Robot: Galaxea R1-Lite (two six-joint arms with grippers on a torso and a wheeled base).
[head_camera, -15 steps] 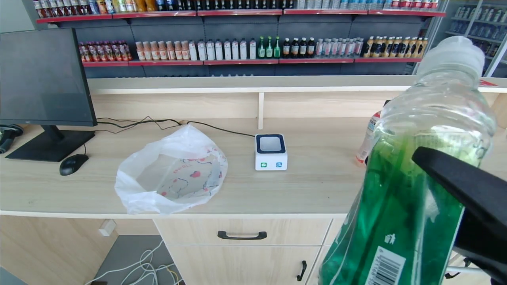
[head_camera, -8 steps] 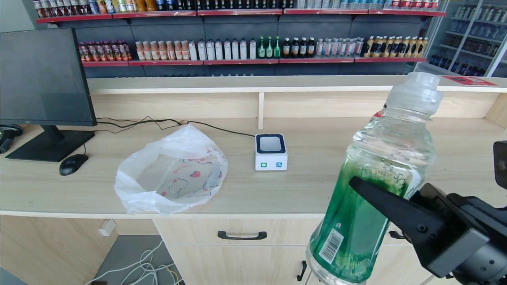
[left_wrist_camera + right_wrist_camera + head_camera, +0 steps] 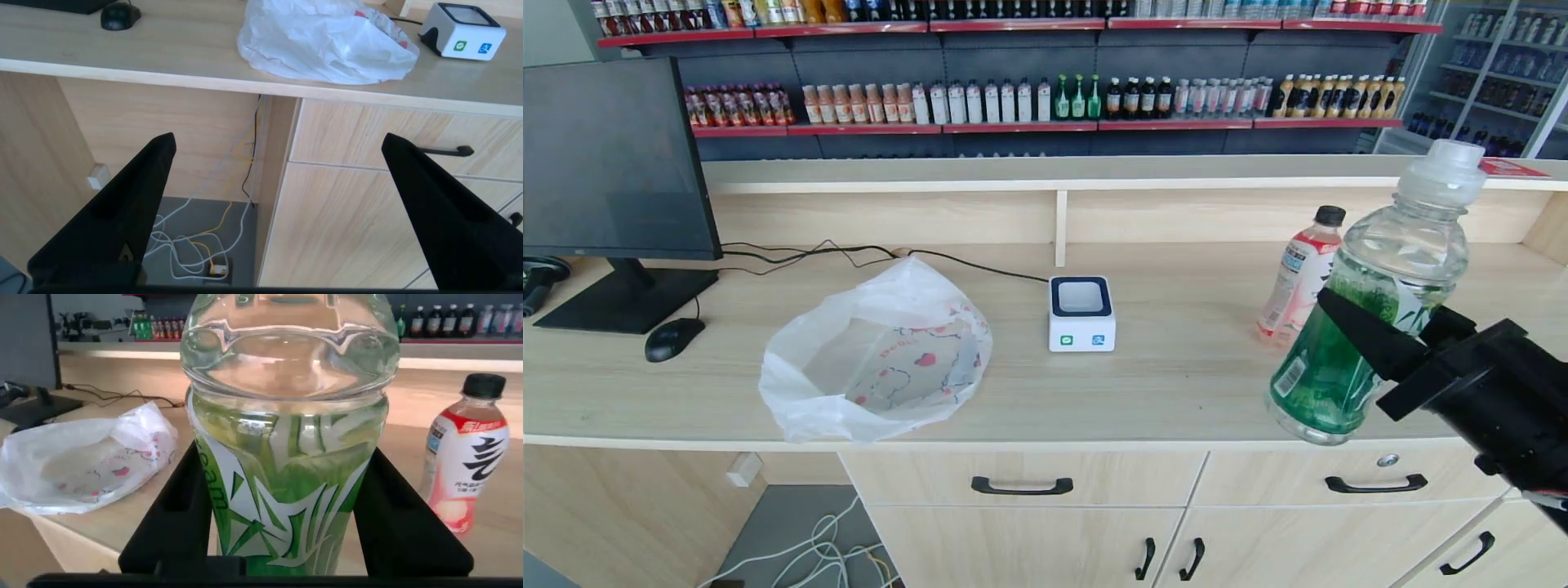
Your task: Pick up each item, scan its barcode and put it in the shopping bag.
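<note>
My right gripper (image 3: 1401, 347) is shut on a clear bottle with a green label (image 3: 1364, 318), held tilted over the counter's front right edge; its barcode faces left. From the wrist, the green-label bottle (image 3: 286, 457) sits between the black fingers (image 3: 167, 523). A pink drink bottle (image 3: 1298, 278) stands upright on the counter just behind it, also seen as the pink bottle (image 3: 470, 465). The white scanner (image 3: 1081, 314) sits mid-counter. The white shopping bag (image 3: 878, 363) lies open to its left. My left gripper (image 3: 278, 204) hangs open below the counter edge, in front of the cabinets.
A monitor (image 3: 613, 163) and mouse (image 3: 674, 339) occupy the counter's left end, with cables running behind the bag. A raised back ledge (image 3: 1045, 184) bounds the counter. Drawers with black handles (image 3: 1021, 487) lie below. Bare counter (image 3: 1184, 367) lies between scanner and bottles.
The right gripper has carried the green-label bottle away from the camera, down and toward the counter; the pink bottle behind it is now uncovered. The left arm's motion cannot be judged.
</note>
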